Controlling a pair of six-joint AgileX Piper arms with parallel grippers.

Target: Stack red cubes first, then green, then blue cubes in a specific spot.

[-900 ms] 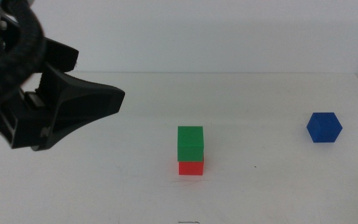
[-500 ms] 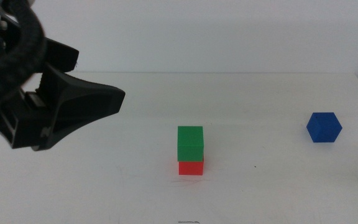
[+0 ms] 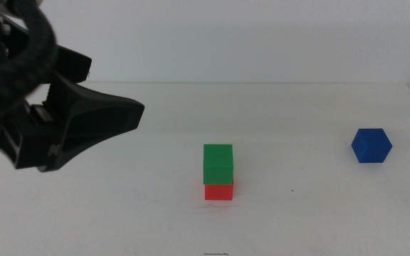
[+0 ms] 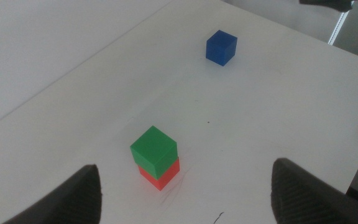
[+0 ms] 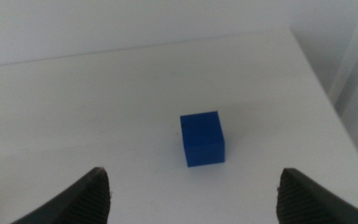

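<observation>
Blue is the only colour not yet on the stack: the blue cube (image 3: 371,145) sits alone on the white tabletop (image 3: 297,220), well apart from the green cube (image 3: 218,163), which rests squarely on the red cube (image 3: 218,191) near the table's middle. In the middle view the blue cube lies at about 3 o'clock from that stack.

The right gripper (image 5: 194,186) is plainly the nearer one. Its jaws are spread wide and empty, and the blue cube (image 5: 202,138) lies straight ahead of it, at 12 o'clock between the jaw lines, faces roughly square to them. In the middle view only a dark sliver shows at the right edge, probably that arm.

The left gripper (image 4: 185,186), jaws likewise wide apart and empty, hangs to the left of the stack, at about 9 o'clock from it, with the blue cube (image 4: 221,47) far beyond.
</observation>
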